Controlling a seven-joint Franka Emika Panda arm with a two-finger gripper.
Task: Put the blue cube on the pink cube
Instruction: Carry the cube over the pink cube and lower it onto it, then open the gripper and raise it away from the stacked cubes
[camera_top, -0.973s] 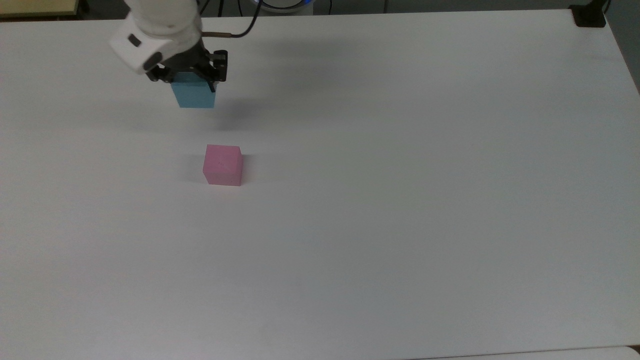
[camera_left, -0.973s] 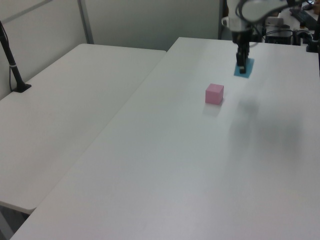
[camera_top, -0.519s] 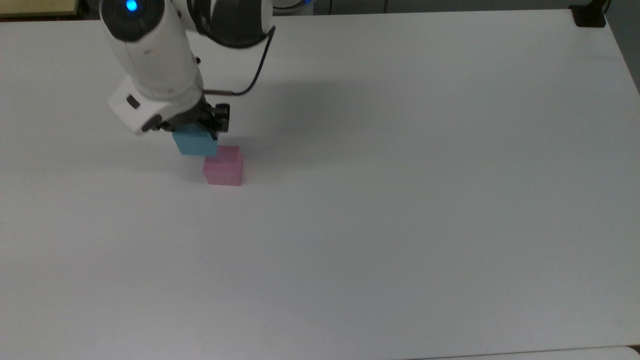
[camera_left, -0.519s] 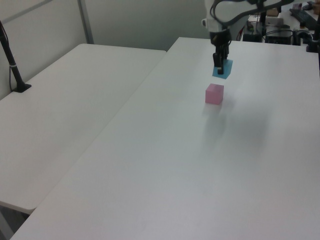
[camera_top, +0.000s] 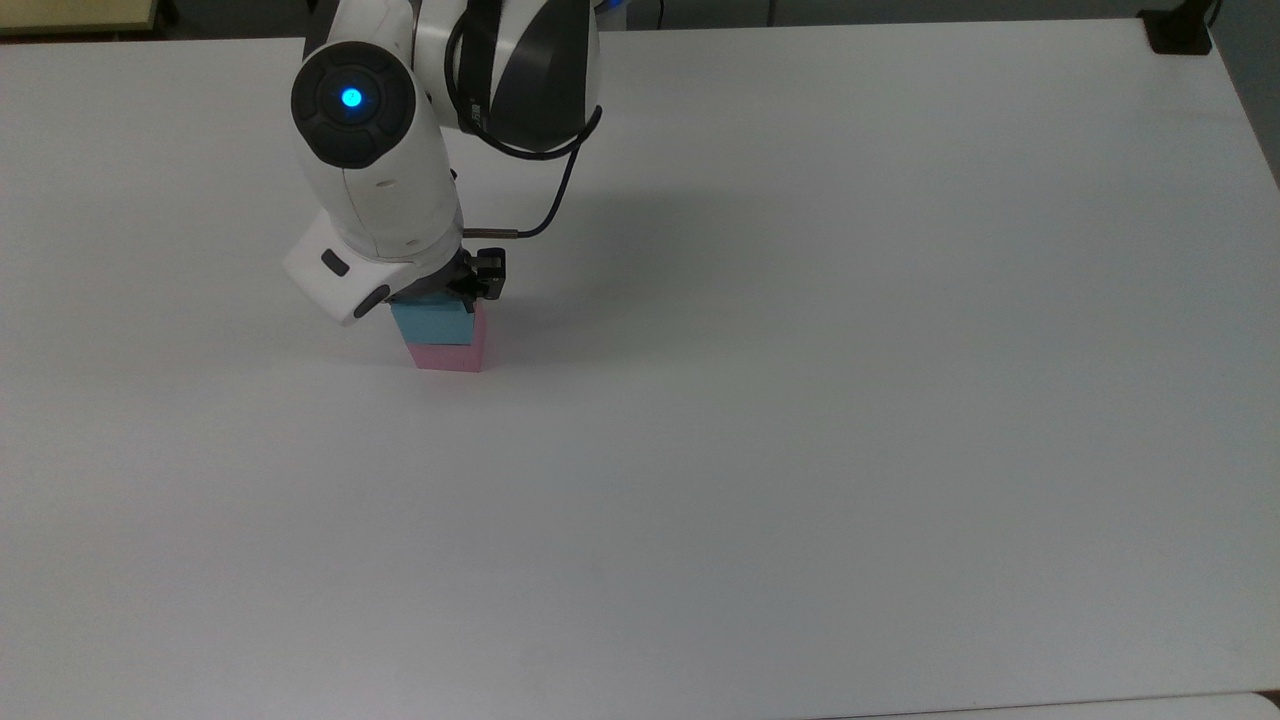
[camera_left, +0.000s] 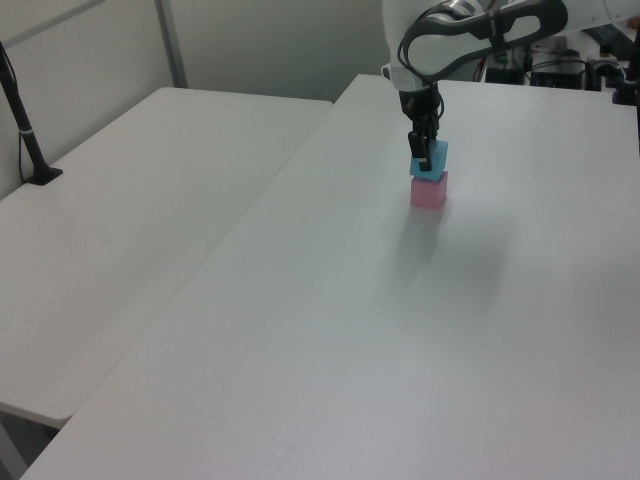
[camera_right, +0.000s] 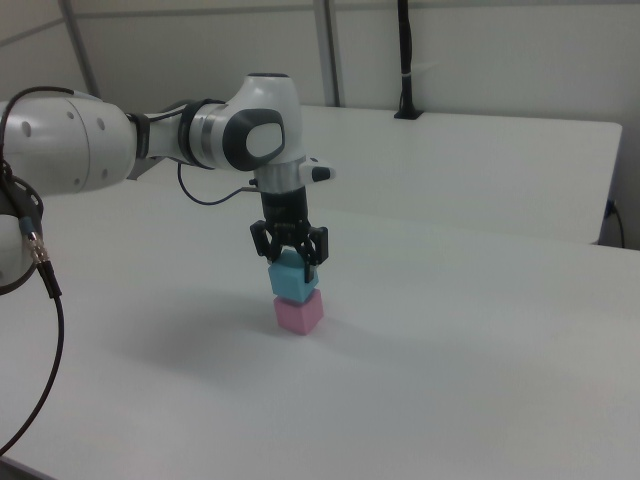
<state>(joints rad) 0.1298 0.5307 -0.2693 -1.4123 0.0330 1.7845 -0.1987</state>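
Observation:
The pink cube (camera_top: 455, 354) (camera_left: 428, 192) (camera_right: 299, 314) stands on the white table. Directly over it is the light blue cube (camera_top: 431, 322) (camera_left: 429, 159) (camera_right: 292, 280), and my gripper (camera_top: 440, 300) (camera_left: 425, 160) (camera_right: 290, 266) is shut on the blue cube from above. In the right view the blue cube sits right on top of the pink one, shifted slightly toward the right view's left. Whether their faces touch I cannot tell. In the top view the wrist hides most of the blue cube's top.
The white table (camera_top: 800, 400) stretches wide around the cubes. A second white table (camera_left: 130, 200) adjoins it at the left view's left, with a black post (camera_left: 25, 125) on it. A black clamp (camera_top: 1178, 30) sits at the top view's far right corner.
My gripper carried the blue cube from behind the pink cube to directly over it, coming down until the two cubes line up as a stack.

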